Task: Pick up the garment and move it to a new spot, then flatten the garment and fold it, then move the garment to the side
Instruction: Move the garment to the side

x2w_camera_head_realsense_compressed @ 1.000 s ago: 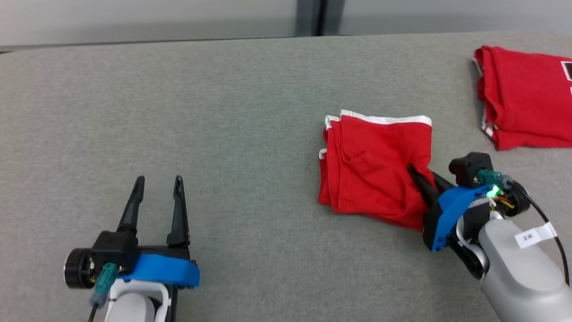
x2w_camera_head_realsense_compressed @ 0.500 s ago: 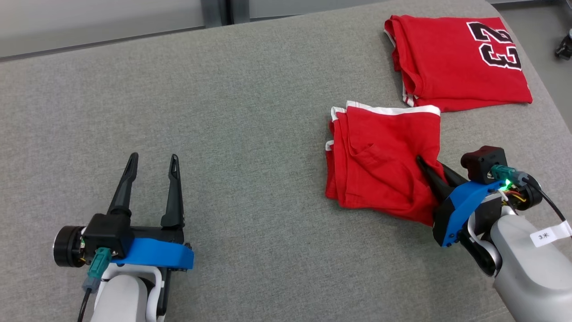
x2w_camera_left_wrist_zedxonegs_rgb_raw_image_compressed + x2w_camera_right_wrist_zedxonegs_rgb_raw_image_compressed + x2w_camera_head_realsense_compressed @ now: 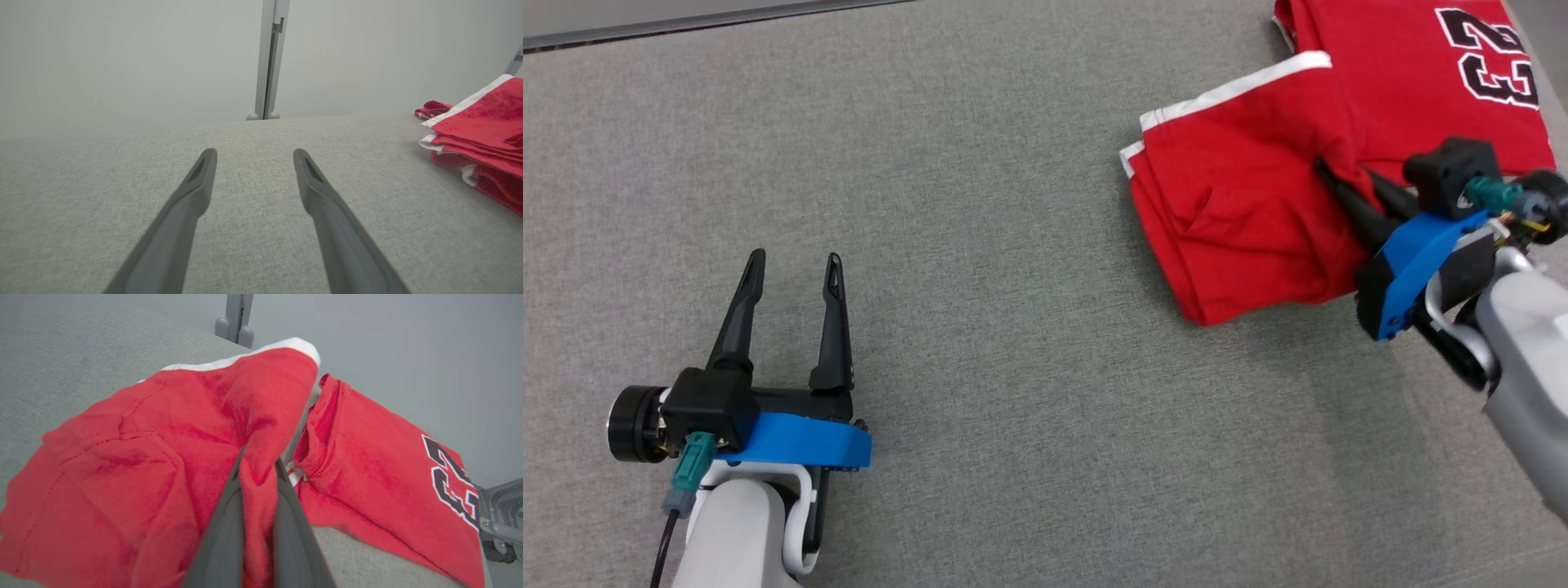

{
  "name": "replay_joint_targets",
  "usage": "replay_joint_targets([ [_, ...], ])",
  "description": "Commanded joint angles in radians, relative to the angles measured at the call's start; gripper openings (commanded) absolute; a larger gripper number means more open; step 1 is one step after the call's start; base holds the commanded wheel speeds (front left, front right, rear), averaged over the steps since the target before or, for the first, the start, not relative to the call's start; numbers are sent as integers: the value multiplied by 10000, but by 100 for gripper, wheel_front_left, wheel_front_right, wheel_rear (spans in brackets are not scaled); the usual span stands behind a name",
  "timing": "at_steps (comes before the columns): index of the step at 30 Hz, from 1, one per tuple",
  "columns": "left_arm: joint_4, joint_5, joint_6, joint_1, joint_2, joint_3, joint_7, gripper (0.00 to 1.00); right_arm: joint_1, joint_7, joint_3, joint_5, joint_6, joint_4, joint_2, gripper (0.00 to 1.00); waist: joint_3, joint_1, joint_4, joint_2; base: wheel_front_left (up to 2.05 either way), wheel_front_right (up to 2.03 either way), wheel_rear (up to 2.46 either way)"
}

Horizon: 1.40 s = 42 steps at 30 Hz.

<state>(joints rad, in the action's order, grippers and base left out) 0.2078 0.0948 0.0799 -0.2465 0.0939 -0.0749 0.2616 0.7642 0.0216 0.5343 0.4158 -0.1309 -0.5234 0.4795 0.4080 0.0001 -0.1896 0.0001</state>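
The right gripper (image 3: pixel 1346 181), pinching the folded red shorts (image 3: pixel 1233 204), seems mid-carry sideways. Next: release them beside the jersey (image 3: pixel 1413 73) ahead. The left gripper (image 3: pixel 792 261) gapes empty.

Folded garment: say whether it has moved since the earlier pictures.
Yes. The folded garment has shifted toward the numbered jersey, its corner now over that jersey's edge.

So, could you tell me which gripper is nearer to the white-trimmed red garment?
The right. The right gripper is shut on a fold of the white-trimmed red garment, at its right side; the left gripper hangs open above the grey surface, well to the garment's left.
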Motion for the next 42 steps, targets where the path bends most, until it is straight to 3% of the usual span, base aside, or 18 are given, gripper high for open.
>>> replay_joint_targets([
  [1, -64, -60, 8, -221, 31, 1, 46, 100, 396, 105, 34, 52, 1, 64, 278, 0, 234, -1, 185, -1, 0, 0, 0],
  [12, -717, -198, -62, -615, 169, 12, 44, 100, 2279, 633, 97, 777, 1, 401, 2210, 0, 1391, -1, 137, -1, 0, 0, 0],
  [24, -1318, -355, -71, -814, 488, -62, 2, 100, 3118, 906, 221, 1353, 1, -199, 3716, 0, 2146, -1, -193, -1, 0, 0, 0],
  [29, -1589, -401, -88, -918, 597, -153, -114, 100, 3617, 639, 470, 1269, 1, -921, 3827, 0, 2454, -1, -198, -1, 0, 0, 0],
  [42, -2153, -402, -181, -979, 921, -114, -377, 100, 5280, 125, 997, 182, 1, -3637, 3131, 0, 3117, -1, 2, -1, 0, 0, 0],
])
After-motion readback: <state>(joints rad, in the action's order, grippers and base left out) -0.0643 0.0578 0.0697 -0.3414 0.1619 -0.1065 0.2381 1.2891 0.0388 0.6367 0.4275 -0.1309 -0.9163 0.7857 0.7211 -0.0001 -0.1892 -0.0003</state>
